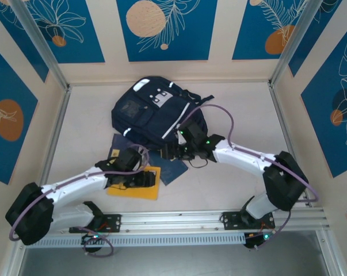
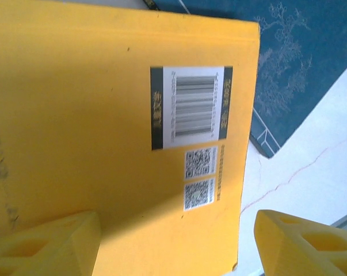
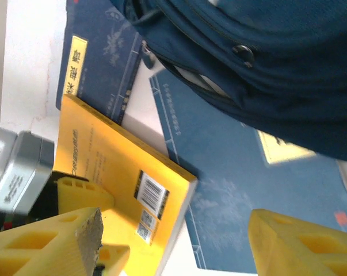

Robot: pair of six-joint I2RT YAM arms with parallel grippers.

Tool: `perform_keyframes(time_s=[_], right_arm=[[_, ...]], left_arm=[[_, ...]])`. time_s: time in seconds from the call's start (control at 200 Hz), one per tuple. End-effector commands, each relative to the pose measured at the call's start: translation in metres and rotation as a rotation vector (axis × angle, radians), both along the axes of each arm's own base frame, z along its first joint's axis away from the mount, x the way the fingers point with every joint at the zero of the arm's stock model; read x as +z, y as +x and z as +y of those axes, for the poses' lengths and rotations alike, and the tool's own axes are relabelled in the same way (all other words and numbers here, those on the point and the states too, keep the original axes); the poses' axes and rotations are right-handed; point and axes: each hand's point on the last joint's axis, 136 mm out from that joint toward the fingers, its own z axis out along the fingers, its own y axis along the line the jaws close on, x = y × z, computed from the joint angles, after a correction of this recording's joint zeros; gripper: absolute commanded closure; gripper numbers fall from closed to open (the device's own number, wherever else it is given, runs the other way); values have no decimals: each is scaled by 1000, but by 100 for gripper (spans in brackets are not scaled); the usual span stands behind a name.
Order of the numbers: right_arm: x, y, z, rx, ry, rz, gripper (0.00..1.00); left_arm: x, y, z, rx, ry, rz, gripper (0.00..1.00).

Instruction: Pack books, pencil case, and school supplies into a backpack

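Note:
The navy backpack (image 1: pixel 156 112) lies at the back centre, its near edge resting on two navy books (image 1: pixel 174 169) (image 1: pixel 118 144). The orange-yellow book (image 1: pixel 136 184) lies flat in front of them, barcode up (image 2: pixel 190 103). My left gripper (image 2: pixel 176 247) hovers open low over its corner, one finger (image 2: pixel 46 244) above the cover and the other (image 2: pixel 305 241) past the edge above the table. My right gripper (image 3: pixel 173 247) is open and empty above the nearer navy book (image 3: pixel 236 184), beside the backpack (image 3: pixel 265 57). The pencil case and school supplies are out of view.
Walls with metal posts (image 1: pixel 58 75) close in the white table (image 1: pixel 231 190) on three sides. A rail (image 1: pixel 179 221) runs along the near edge. A purple cable (image 1: pixel 228 123) loops from the right arm beside the backpack.

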Motion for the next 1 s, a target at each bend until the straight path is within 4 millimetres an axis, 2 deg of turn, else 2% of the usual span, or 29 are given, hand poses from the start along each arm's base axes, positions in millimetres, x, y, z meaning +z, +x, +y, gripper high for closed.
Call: perform_keyframes(time_s=[0.0,0.075,0.14,0.295,0.395,0.575,0.995], right_arm=[[-4,-3,20,179,-18,27,31],[-9,3,34,235,-40,57,31],[-12,6,50,291,-17,62,32],[-24,11,81,381,-33,78,35],[-35,14,97,421,-65,96,35],[-53,7,117,487,-66,166,35],[-73,-16,142,602,-29,254,35]], left_arm=[[19,-8,18,19,22,-50,29],[30,-14,26,27,-8,-92,31],[34,-20,32,28,-34,-119,37],[26,-32,36,42,-72,-98,78],[17,-35,35,34,-42,-58,91],[-3,-41,41,43,49,17,100],[-33,-52,55,75,130,87,100]])
